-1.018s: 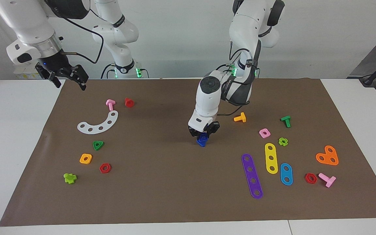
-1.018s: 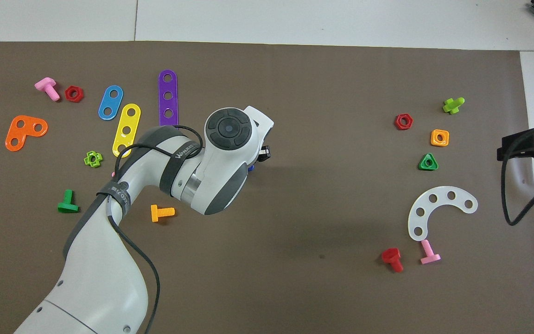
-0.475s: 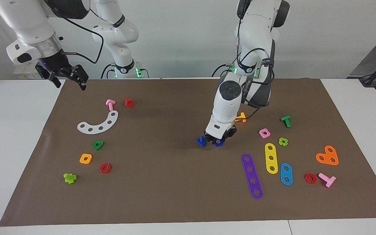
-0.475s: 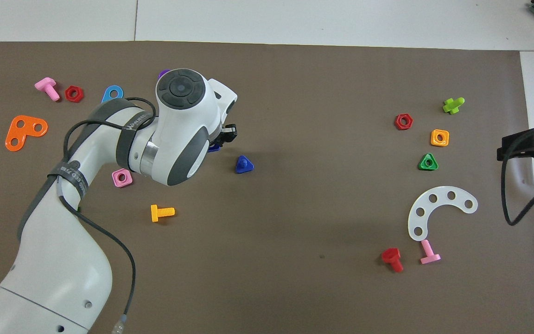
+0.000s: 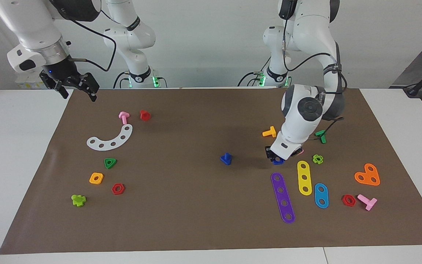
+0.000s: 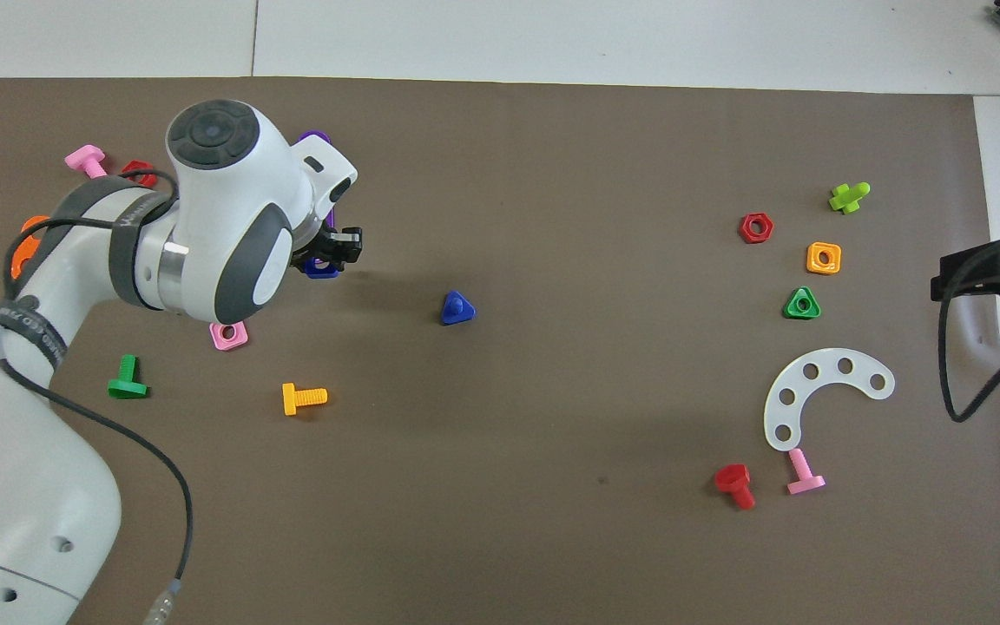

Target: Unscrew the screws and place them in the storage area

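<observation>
The dark-blue screw [image 5: 226, 158] stands on its triangular head, shank up, in the middle of the brown mat [image 5: 196, 220]; it also shows in the overhead view [image 6: 457, 308]. My left gripper [image 5: 278, 157] is apart from it, toward the left arm's end. It is shut on a blue squarish nut [image 5: 278, 161] and holds it low over the mat next to the purple strip [image 5: 282, 197]. In the overhead view the left gripper [image 6: 326, 260] and nut [image 6: 321, 271] peek out from under the wrist. My right gripper [image 5: 75, 87] waits open over the mat's edge.
Yellow [image 5: 304, 177] and blue [image 5: 321, 195] strips, a pink nut [image 6: 229, 334], an orange bolt [image 5: 269, 132] and a green bolt [image 5: 321, 135] lie around the left gripper. A white curved plate [image 5: 110, 138], nuts and bolts lie toward the right arm's end.
The left gripper has come off the blue screw, which stays standing mid-mat. It has carried the blue nut toward the left arm's end. The right arm has not moved.
</observation>
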